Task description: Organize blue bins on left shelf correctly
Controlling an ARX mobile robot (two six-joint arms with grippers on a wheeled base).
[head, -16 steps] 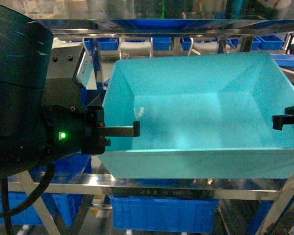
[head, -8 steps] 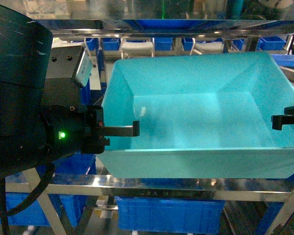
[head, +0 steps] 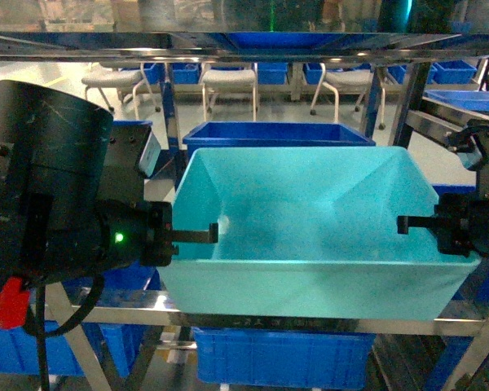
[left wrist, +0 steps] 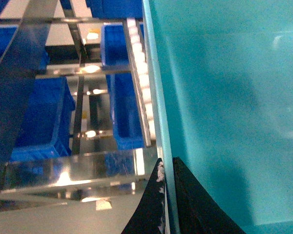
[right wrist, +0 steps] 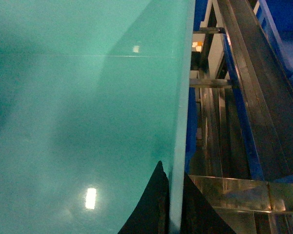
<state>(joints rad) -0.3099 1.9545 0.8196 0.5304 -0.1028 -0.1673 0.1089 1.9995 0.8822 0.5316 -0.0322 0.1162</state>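
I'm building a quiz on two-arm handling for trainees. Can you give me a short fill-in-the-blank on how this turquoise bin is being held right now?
1. The left gripper is clamped on the turquoise bin's ____ wall.
2. The right gripper pinches the ____ wall of the same bin.
3. Inside, the bin is ____.
4. Directly behind it on the steel shelf sits a darker ____ bin.

Missing words: left; right; empty; blue
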